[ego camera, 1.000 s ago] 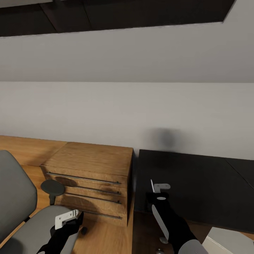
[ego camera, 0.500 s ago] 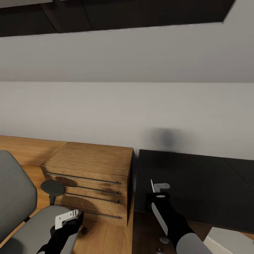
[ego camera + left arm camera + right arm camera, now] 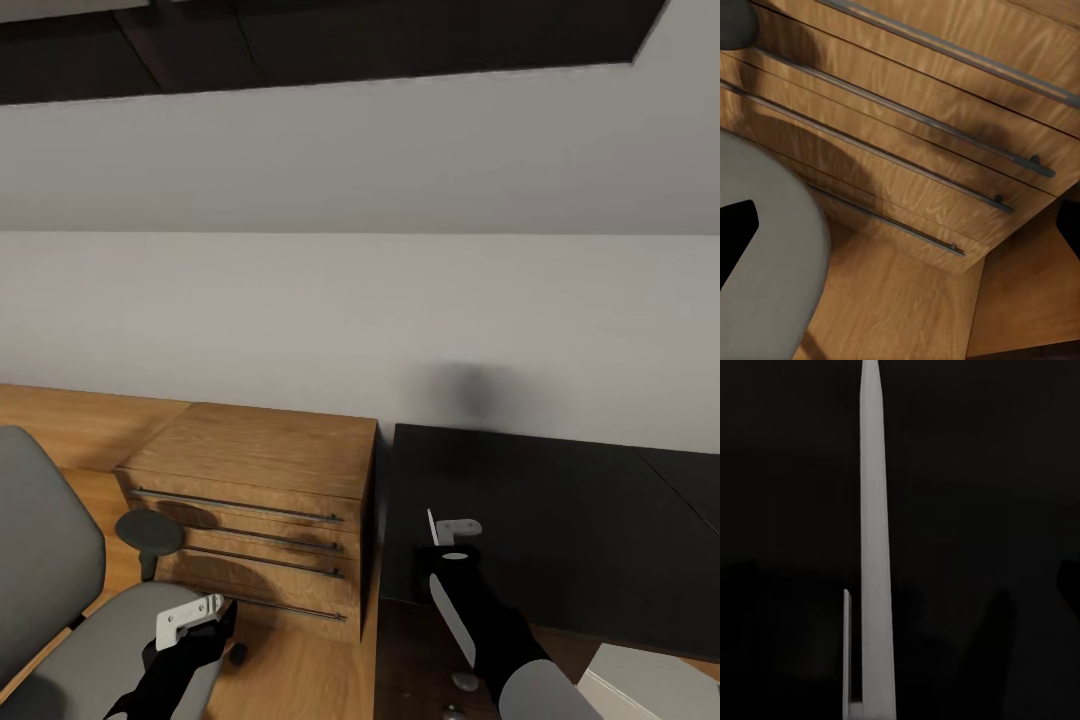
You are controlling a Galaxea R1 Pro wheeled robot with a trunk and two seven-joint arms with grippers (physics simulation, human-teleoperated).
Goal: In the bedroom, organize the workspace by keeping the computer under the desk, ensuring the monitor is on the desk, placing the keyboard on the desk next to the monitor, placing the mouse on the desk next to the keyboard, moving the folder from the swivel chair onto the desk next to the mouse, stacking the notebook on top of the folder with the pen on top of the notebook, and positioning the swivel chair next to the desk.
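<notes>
- Nothing has shifted since half a second ago; a second ago the right forearm lay slightly differently at the lower edge of the head view, and the rest matches.
- swivel chair (image 3: 45,570): grey back and seat at the far left, on the wooden floor (image 3: 300,680), just beside the dresser.
- left gripper (image 3: 190,615): hovers over the seat's front edge; whether it is open or closed, I cannot tell.
- wooden dresser (image 3: 260,470): long bar handles, against the wall, a narrow gap away from the counter's left end.
- right gripper (image 3: 450,535): open over the pen (image 3: 432,527), a thin pale stick lying on the counter near its left end; the right wrist view shows the pen (image 3: 874,540) against the dark surface.
- counter (image 3: 560,520): glossy black.
- computer (image 3: 650,685): light-grey box at the lower right, below the counter's front edge.
</notes>
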